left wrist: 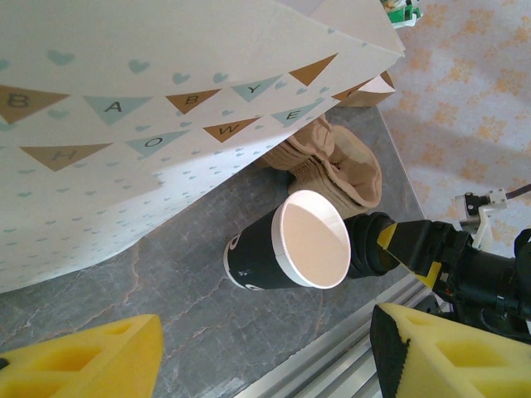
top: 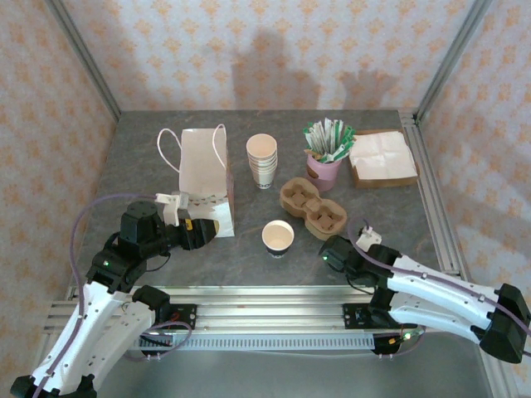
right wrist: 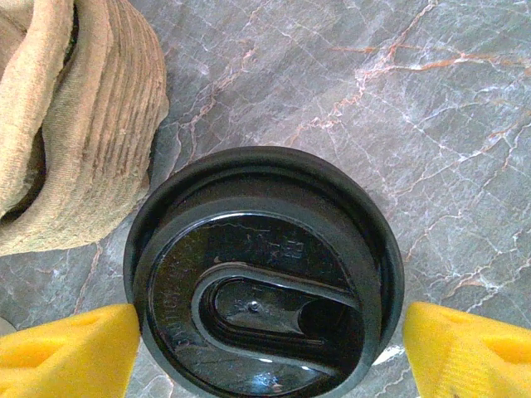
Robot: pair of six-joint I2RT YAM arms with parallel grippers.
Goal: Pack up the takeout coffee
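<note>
The takeout coffee (top: 278, 236) stands upright near the front middle of the table (top: 398, 224). It is a dark-walled paper cup with a white rolled rim and an open mouth, with no lid on it. I judge it light and easy to crush. The thin wall would dent under a hard pinch, the glossy surface may slip, and the rolled rim is its stiffest part. A gentle hold across the wall just below the rim looks safest, with the cup kept upright. Whether there is drink inside I cannot tell.

Furthest left is the paper bag (top: 203, 170), handles at its far end. The left gripper (left wrist: 265, 348) sits at the bag's near edge, its yellow pads spread wide with nothing between them. Bare marble separates the bag from the cup, enough for an approach from that side, though the bag's printed face leans out over part of it. Just behind and to the right of the cup sits the pulp carrier (top: 311, 207), near it but not touching, and it crowds that side.

Further right, the right gripper (right wrist: 270, 332) hangs low beside the cup. Its pads are set against opposite edges of the black lid (right wrist: 265, 249), apparently pinching it.

In front of the cup, open table runs to the metal rail (top: 274, 294) at the near edge.
</note>
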